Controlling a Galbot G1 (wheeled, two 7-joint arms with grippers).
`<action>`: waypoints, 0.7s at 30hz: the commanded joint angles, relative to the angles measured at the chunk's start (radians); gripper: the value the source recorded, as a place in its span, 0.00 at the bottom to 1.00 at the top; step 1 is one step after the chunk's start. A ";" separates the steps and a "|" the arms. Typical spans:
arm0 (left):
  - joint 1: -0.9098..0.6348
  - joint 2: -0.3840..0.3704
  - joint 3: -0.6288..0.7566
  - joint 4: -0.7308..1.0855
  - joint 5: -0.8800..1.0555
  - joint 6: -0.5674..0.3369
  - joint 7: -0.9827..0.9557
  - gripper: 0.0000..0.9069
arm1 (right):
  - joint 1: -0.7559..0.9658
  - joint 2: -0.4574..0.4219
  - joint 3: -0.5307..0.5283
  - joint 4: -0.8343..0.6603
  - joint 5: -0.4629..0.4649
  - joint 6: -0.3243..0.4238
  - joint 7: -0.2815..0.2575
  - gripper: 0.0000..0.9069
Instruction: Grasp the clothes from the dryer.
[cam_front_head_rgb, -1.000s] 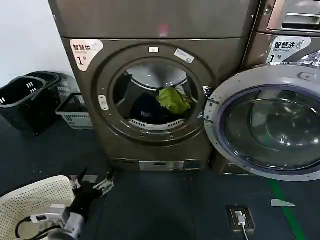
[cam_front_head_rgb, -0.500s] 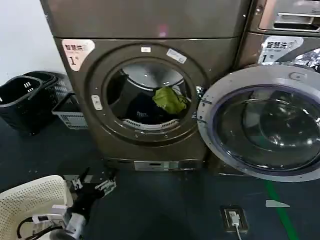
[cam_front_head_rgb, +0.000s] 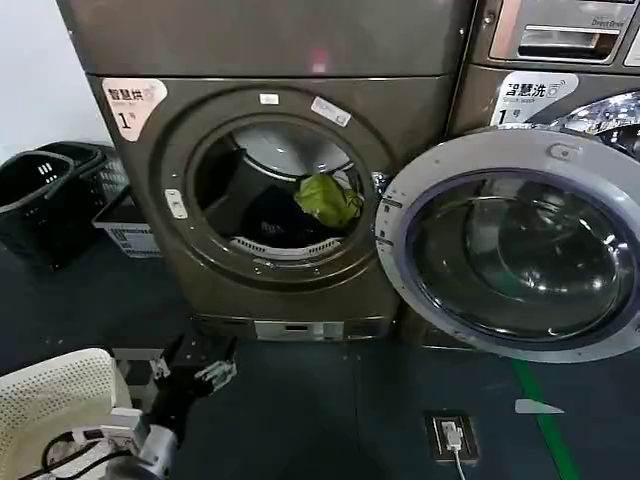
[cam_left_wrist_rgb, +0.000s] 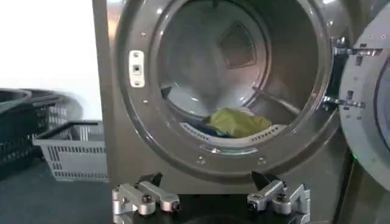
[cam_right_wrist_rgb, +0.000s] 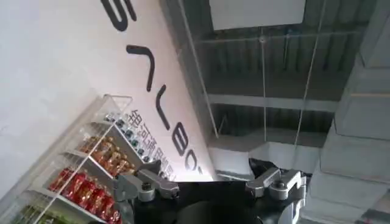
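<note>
The green garment (cam_front_head_rgb: 322, 199) is seen bunched in the dryer (cam_front_head_rgb: 270, 290), without clear long axis, while the left gripper (cam_front_head_rgb: 190, 365) is held low with jaws spread.

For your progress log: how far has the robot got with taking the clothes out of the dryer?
Done: the dryer door is open. In hand: the left gripper, open and empty, faces the drum from low in front. Left: reaching in and grasping the green garment and dark clothes inside.
</note>
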 joint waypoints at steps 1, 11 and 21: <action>0.001 0.001 0.003 0.000 0.004 -0.001 0.000 1.00 | -0.001 0.000 0.002 -0.001 0.001 0.013 -0.005 1.00; 0.005 0.001 0.007 -0.005 0.010 -0.002 0.001 1.00 | -0.002 -0.001 0.003 0.002 0.018 0.012 -0.008 1.00; 0.014 0.002 0.008 -0.012 0.015 -0.004 0.001 1.00 | -0.003 -0.002 0.001 0.002 0.034 0.015 -0.007 1.00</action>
